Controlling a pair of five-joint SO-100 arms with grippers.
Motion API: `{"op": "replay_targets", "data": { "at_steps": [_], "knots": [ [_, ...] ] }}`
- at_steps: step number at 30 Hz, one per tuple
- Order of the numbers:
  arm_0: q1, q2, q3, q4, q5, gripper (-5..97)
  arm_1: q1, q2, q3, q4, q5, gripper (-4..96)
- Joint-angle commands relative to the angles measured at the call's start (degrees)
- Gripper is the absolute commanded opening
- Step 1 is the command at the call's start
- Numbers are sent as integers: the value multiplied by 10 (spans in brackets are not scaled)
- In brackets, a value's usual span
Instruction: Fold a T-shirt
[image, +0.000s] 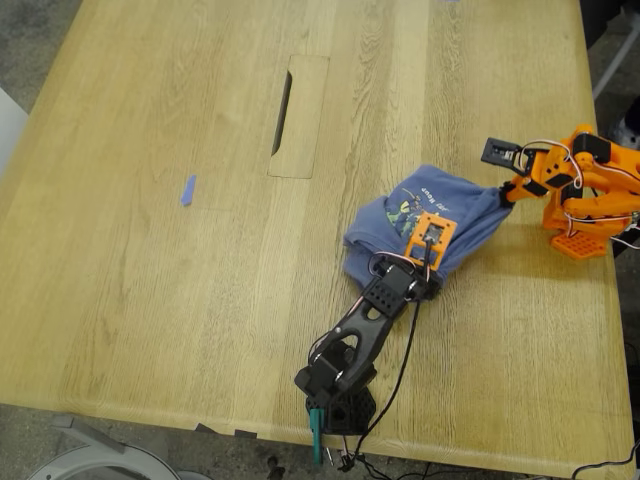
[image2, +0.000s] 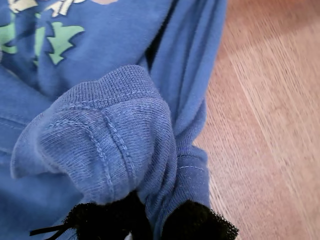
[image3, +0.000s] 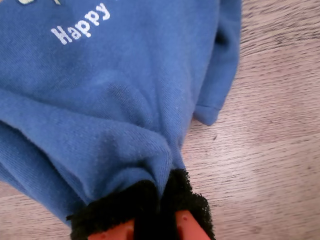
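Note:
The slate-blue T-shirt (image: 385, 228) lies bunched on the wooden table (image: 150, 280), toward the exterior view's right, with its green-and-yellow print and white lettering facing up. My first gripper (image: 436, 276), on the black arm, is shut on a ribbed edge of the shirt (image2: 110, 135) at its near side; the black pads (image2: 200, 222) pinch the cloth. My second gripper (image: 505, 194), on the orange arm, is shut on a fold of the shirt (image3: 125, 75) at its right end, just below the "Happy" lettering; its black pads (image3: 190, 200) show there.
A tiny blue scrap (image: 188, 190) lies on the table at the exterior view's left. A dark slot (image: 283, 100) in an inset panel sits at the table's far middle. The black arm's base (image: 335, 390) stands at the near edge, the orange arm's base (image: 585, 230) at the right edge.

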Motion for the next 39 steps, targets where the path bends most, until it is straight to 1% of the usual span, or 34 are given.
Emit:
{"op": "replay_targets", "data": {
  "at_steps": [1, 9, 10, 11, 13, 15, 16, 17, 18, 19, 21, 23, 26, 27, 30, 36, 39],
  "knots": [
    [42, 47, 20, -27, 4, -2, -16, 18, 20, -7, -4, 0],
    [53, 45, 102, -82, 1, 0, -29, 50, 105, -55, -4, 0],
    [53, 45, 109, -84, 0, 20, -29, 50, 114, -65, -4, 0],
    [53, 45, 114, -85, 0, 61, -29, 50, 121, -73, -4, 0],
    [53, 46, 120, -83, 5, 189, -30, 51, 135, -89, -2, 3],
    [58, 45, 123, -76, -1, 301, -30, 51, 145, -98, 0, 61],
    [63, 44, 124, -73, -4, 331, -27, 51, 150, -100, 1, 93],
    [66, 44, 126, -73, -6, 334, -22, 51, 156, -102, 2, 130],
    [69, 44, 128, -73, -8, 357, -16, 52, 161, -103, 2, 197],
    [74, 44, 133, -73, -11, 408, -11, 54, 165, -104, 3, 274],
    [76, 48, 144, -73, -11, 531, -4, 59, 171, -117, 5, 361],
    [80, 44, 146, -58, -19, 694, -2, 60, 172, -141, 10, 384],
    [82, 47, 130, -16, -46, 809, 3, 56, 154, -156, 12, 399],
    [82, 47, 123, -11, -47, 824, 4, 55, 142, -149, 12, 403],
    [83, 46, 83, 54, -62, 867, 5, 55, 105, -114, 11, 424],
    [86, 42, 19, 157, -80, 885, -19, 56, 36, -58, 12, 449],
    [94, 33, -11, 181, -86, 899, -31, 52, 2, -38, 14, 448]
  ]
}}
